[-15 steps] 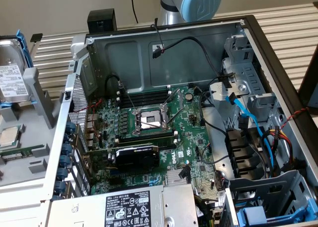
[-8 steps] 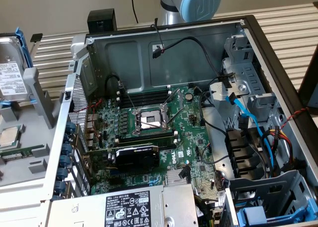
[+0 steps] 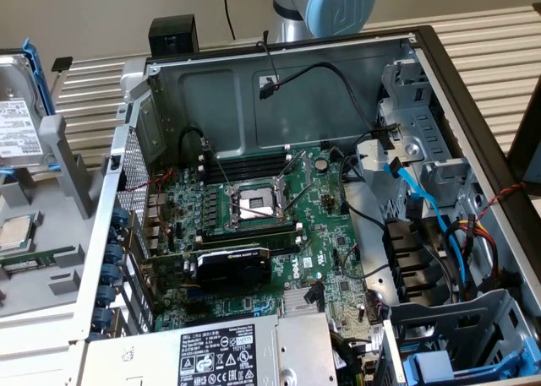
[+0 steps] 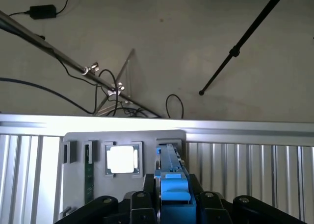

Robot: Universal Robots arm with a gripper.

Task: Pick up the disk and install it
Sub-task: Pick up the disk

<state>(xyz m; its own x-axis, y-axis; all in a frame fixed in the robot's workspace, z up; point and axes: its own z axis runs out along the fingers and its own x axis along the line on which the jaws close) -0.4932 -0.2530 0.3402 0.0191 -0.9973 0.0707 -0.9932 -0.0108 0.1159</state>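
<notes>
The book-sized silver-metal hard drive [image 3: 12, 116], white-labelled and clipped in a bright blue plastic frame, stands upright in a grey plastic holder tray [image 3: 61, 149] at the exterior view's left, outside the open black-and-grey computer case [image 3: 279, 90]. The picture's edge cuts most of it off, leaving a strip of metal, label and blue rim. Near it in the same tray lie a small square silver processor chip [image 3: 17, 231] and a narrow green memory stick [image 3: 38, 258]. Behind the case, a grey arm tube with a pale blue joint cap [image 3: 340, 4] is cropped at the top. A second blue carrier [image 3: 448, 365] sits in the drive cage at the exterior view's lower right, partly cut off.

The wrist view looks down on the hard drive [image 4: 169, 160] edge-on. It rises from the holder tray [image 4: 147, 138] into the middle of the black gripper [image 4: 174, 207], which is itself cropped. The gripper seems to sit close on both sides of the blue frame, but whether the jaws pinch it or stand just clear cannot be told. Here the processor chip [image 4: 121, 159] is glared to a white square beside the memory stick [image 4: 89, 177]. Past the edge of the slatted metal table [image 4: 245, 170] lies a floor [image 4: 162, 47] with cables and a black stand pole [image 4: 245, 35].
</notes>
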